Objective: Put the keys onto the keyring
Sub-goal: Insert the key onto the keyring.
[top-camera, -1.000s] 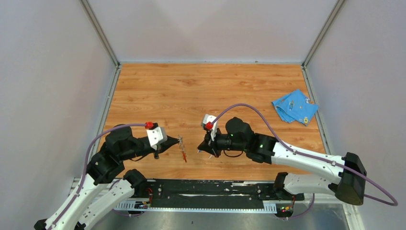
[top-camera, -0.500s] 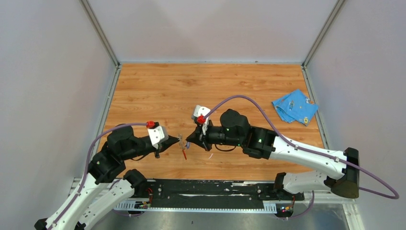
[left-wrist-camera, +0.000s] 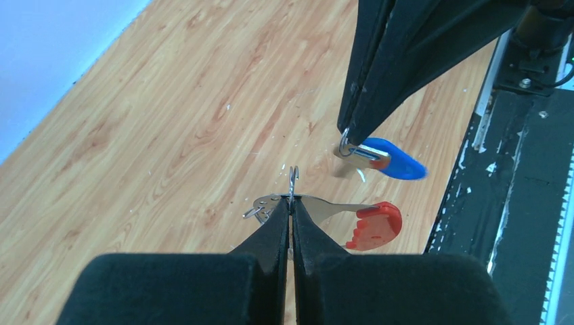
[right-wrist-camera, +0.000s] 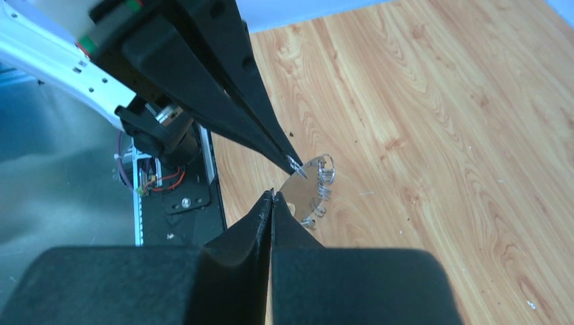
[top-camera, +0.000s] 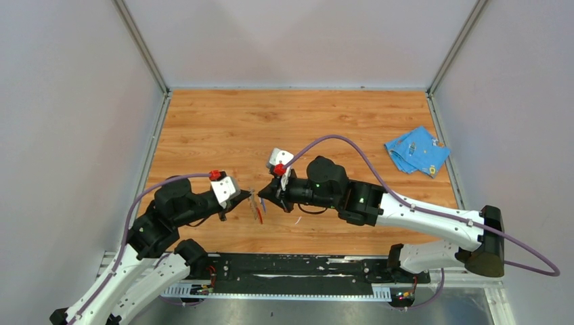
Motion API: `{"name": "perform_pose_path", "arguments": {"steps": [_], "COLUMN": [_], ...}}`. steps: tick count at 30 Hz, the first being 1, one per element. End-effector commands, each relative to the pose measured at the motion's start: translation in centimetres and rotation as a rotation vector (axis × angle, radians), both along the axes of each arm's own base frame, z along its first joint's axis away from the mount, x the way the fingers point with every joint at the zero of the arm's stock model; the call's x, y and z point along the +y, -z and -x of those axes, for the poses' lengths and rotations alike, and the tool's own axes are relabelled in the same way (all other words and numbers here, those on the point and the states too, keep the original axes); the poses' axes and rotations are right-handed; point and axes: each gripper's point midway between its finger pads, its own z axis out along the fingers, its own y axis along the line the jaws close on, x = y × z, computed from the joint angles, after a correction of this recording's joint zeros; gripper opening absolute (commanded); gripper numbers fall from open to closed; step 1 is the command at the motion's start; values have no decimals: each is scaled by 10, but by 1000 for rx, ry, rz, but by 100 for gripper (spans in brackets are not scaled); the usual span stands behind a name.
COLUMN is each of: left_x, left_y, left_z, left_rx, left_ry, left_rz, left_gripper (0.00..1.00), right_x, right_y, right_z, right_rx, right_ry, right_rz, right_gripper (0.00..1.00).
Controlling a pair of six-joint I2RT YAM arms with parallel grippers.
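Where the two arms meet low in the middle of the top view, I see the left gripper (left-wrist-camera: pixel 292 208) with its jaws pressed together on the keyring (left-wrist-camera: pixel 338 206). It pinches the silvery strap close to the metal ring (left-wrist-camera: pixel 293 177), which stands up just above the fingertips, and the strap's red end (left-wrist-camera: pixel 373 225) points to the lower right of the left wrist view. The right gripper (left-wrist-camera: pixel 350 133) reaches into that view from the top edge, its jaws likewise closed. It clamps the blue-headed key (left-wrist-camera: pixel 399 164) by its silver end, so that the blue head sticks out to the right, just above the red end and apart from it. Key and metal ring are near but not touching. In the right wrist view the fingers of the left gripper (right-wrist-camera: pixel 257 125) slant down from the upper left to a tip just above my right fingertips, with the silvery strap beside both. On the table (top-camera: pixel 223 122), the black rail (top-camera: pixel 298 267) along the near edge lies just below the grippers in the top view. Bare wood spreads toward the top of the frame. The blue cloth (top-camera: pixel 416 150) lies well apart at the right, near the right wall (top-camera: pixel 514 101).
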Motion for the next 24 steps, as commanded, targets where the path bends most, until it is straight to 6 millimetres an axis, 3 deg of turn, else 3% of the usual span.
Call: {"name": "perform_pose_path", "arguments": {"steps": [1, 24], "left_x": [2, -1], "left_y": [-5, -10], "left_z": [-5, -4], "left_rx": [-64, -69], "left_ry": [-10, -1], "left_rz": [-4, 16], "left_gripper": [0, 0], "right_x": [11, 19], "right_y": [-22, -12], "right_z": [-2, -11], "right_rx": [-19, -9], "right_ry": [16, 60], "right_rz": [-85, -80], "right_gripper": [0, 0]}}
